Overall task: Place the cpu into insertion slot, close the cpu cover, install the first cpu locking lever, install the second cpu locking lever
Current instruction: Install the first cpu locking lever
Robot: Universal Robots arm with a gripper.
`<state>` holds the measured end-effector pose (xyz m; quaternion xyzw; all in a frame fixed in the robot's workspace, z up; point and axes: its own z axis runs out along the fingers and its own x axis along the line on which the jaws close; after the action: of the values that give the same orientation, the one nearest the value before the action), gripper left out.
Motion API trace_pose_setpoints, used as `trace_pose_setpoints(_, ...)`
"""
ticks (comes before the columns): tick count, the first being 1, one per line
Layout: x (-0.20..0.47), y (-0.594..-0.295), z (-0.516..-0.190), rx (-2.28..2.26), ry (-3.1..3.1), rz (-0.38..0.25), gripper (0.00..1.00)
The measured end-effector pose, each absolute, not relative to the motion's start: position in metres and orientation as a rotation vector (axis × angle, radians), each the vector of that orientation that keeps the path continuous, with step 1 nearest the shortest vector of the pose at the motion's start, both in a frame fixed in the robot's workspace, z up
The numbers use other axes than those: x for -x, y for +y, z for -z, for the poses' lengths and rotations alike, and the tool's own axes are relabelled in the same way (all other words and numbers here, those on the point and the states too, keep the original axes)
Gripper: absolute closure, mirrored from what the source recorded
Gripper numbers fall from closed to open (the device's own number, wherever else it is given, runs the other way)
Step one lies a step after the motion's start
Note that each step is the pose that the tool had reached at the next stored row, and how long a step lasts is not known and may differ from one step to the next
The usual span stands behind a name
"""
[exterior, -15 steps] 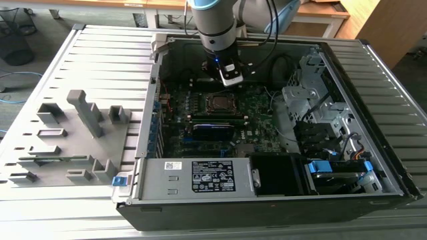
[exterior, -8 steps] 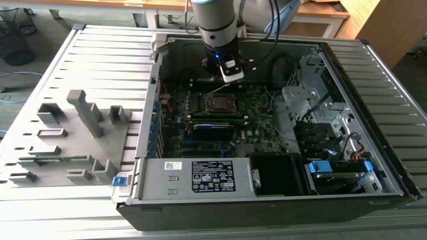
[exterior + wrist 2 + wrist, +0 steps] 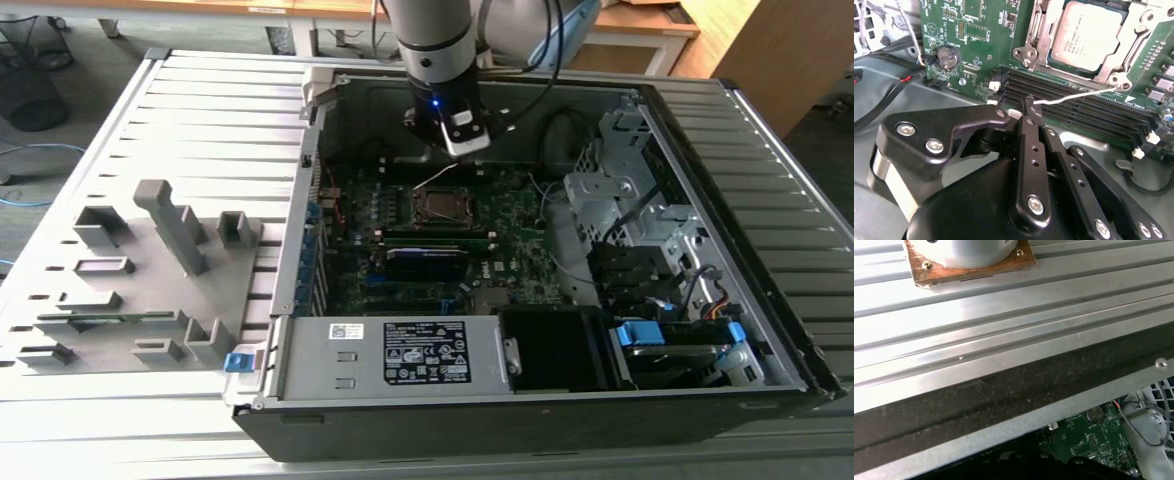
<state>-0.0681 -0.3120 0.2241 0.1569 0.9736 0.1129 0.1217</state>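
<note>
The cpu (image 3: 1086, 32) lies flat in its socket on the green motherboard, also visible in the exterior view as the cpu (image 3: 437, 207). The silvery cpu cover (image 3: 1040, 25) is down around it, framing the chip. A thin wire locking lever (image 3: 1079, 95) runs from the socket's corner out over the memory slots, and it stands raised in the exterior view (image 3: 434, 178). My gripper (image 3: 1027, 107) is shut on the free end of this lever, black fingers together. In the exterior view the gripper (image 3: 454, 150) hangs just behind the socket inside the open case.
Black memory slots (image 3: 1079, 110) lie under the lever, with a coin battery (image 3: 947, 56) beside them. The case holds a power supply (image 3: 400, 350), a drive cage (image 3: 641, 200) and cables. A grey fixture plate (image 3: 134, 270) sits at the exterior view's left. The case wall (image 3: 1004, 385) borders the slotted table.
</note>
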Motion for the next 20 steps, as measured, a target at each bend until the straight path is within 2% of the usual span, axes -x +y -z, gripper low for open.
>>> trace_pose_setpoints(20, 0.068, -0.312, -0.238, -0.460, 2.845, -0.334, 0.89)
